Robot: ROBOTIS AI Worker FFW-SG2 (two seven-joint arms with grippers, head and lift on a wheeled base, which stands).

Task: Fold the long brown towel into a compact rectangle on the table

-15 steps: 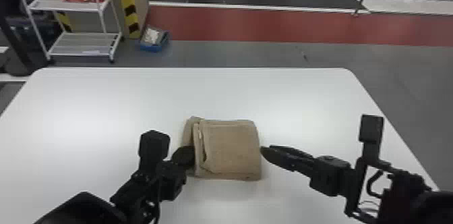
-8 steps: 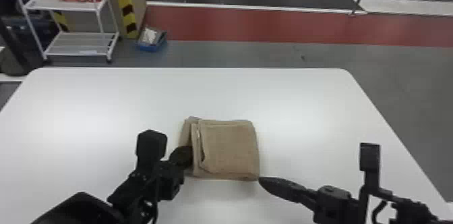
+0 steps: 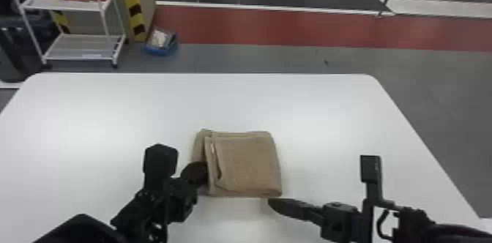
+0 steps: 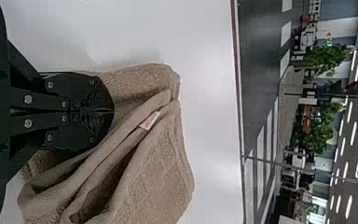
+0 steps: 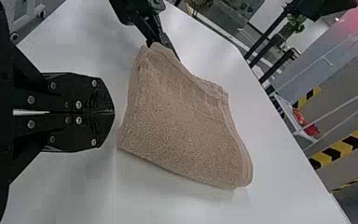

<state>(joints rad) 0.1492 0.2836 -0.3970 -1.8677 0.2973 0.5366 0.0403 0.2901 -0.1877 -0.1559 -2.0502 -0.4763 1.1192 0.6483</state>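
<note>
The brown towel lies folded into a thick, roughly square bundle, with a narrower layer sticking out along its left side. At that left side, my left gripper has its tips against the layers. In the left wrist view the left gripper is shut, with the towel's loose folds beneath and beside it. Just off the towel's near right corner is my right gripper. The right wrist view has the right gripper shut, close beside the towel, nothing visible between its fingers.
Bare white table surrounds the towel on its far and right sides. Past the far edge stand a white shelf cart and a blue bin on the floor.
My right gripper has moved from the towel's right side toward the near edge and a little left, to the near right corner. The left gripper and the towel have shifted very slightly left.
</note>
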